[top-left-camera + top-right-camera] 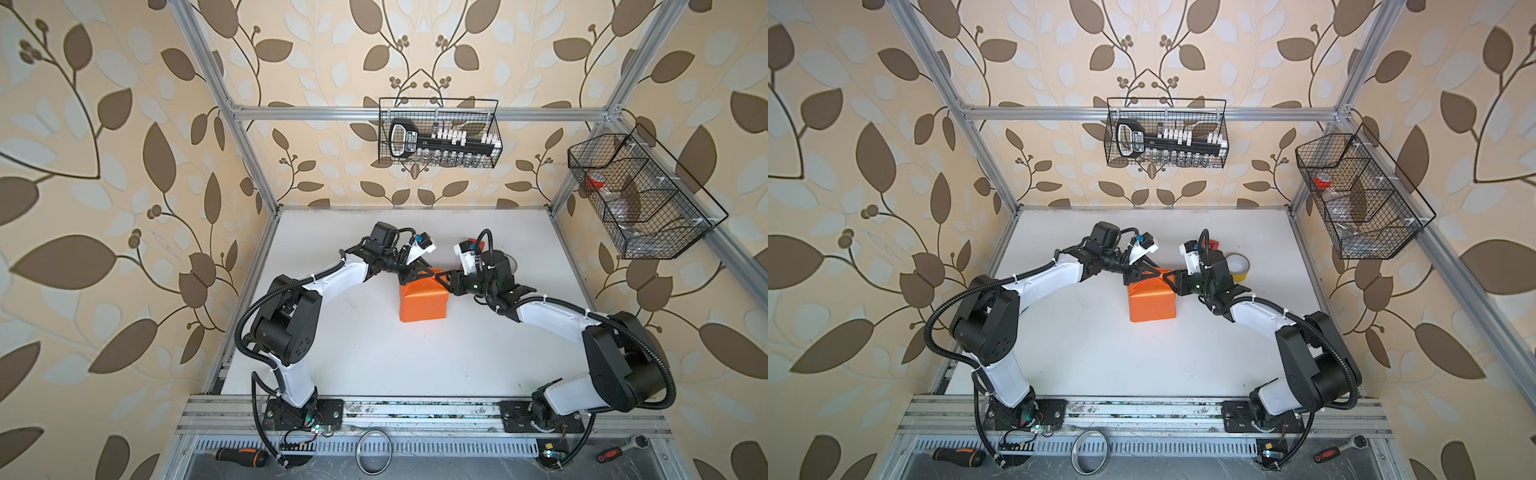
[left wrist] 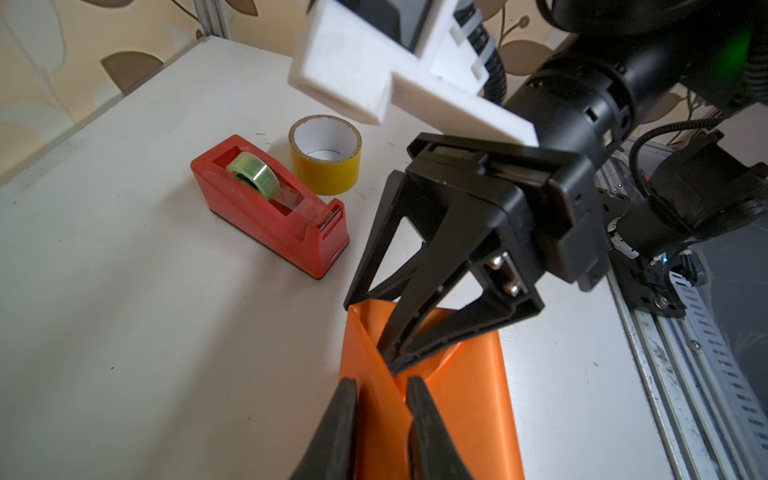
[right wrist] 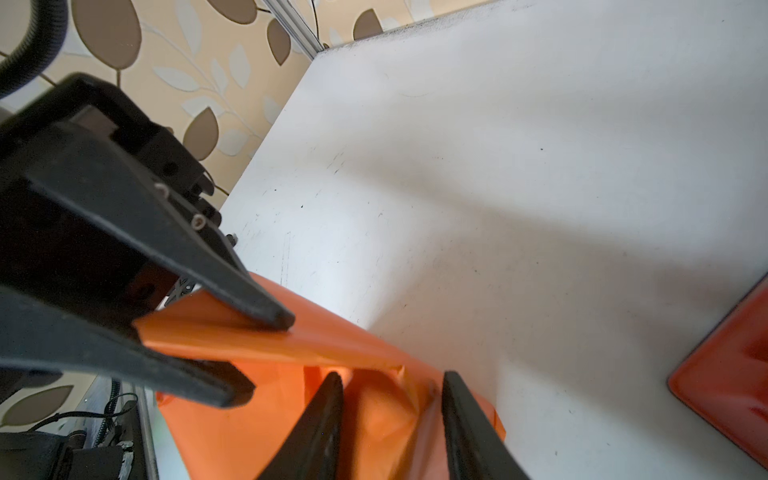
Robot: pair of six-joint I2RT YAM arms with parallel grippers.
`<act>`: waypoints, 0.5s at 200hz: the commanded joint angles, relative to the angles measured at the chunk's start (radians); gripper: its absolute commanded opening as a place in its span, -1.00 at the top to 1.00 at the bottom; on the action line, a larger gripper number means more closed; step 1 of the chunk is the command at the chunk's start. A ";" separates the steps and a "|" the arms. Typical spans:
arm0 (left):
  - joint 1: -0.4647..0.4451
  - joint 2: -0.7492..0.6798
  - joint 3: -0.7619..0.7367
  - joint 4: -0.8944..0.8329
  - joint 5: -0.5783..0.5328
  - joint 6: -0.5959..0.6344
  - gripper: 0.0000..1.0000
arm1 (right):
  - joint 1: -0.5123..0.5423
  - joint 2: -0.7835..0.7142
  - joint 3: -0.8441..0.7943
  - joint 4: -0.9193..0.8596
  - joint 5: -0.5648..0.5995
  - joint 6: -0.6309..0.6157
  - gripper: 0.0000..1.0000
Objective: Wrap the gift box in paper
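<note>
Near half of table (image 1: 374, 365) bare: free passage for either of my arms. Centre blocked by paper (image 1: 424, 301) parcel. My left gripper (image 2: 381, 382) and right gripper (image 2: 370, 336) crowd parcel's far end, tips near touching; no way between. Beyond, to right: tape dispenser (image 2: 270, 208) and tape roll (image 2: 326, 156), just beside each other. Far left corner bare.

- Robot test cell in a lab: aluminium frame (image 1: 311, 113), wallpapered panels (image 1: 104, 166), two bolted-down arms (image 1: 291, 324) on a white surface (image 1: 374, 353).
- Wire baskets (image 1: 665, 232) hang on the frame; a screwdriver (image 1: 241, 456) and a ratchet (image 1: 623, 451) lie in front.
</note>
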 commanded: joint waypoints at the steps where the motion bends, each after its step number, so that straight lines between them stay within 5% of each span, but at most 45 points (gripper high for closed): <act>1: -0.015 -0.037 -0.009 0.035 -0.022 0.011 0.65 | 0.008 0.022 -0.035 -0.062 0.026 -0.018 0.19; 43: -0.044 -0.072 -0.053 0.043 -0.090 0.023 0.91 | 0.009 0.020 -0.043 -0.056 0.031 -0.010 0.17; 100: -0.104 -0.121 -0.116 0.063 -0.168 0.010 0.99 | 0.008 -0.001 -0.057 -0.059 0.047 -0.008 0.09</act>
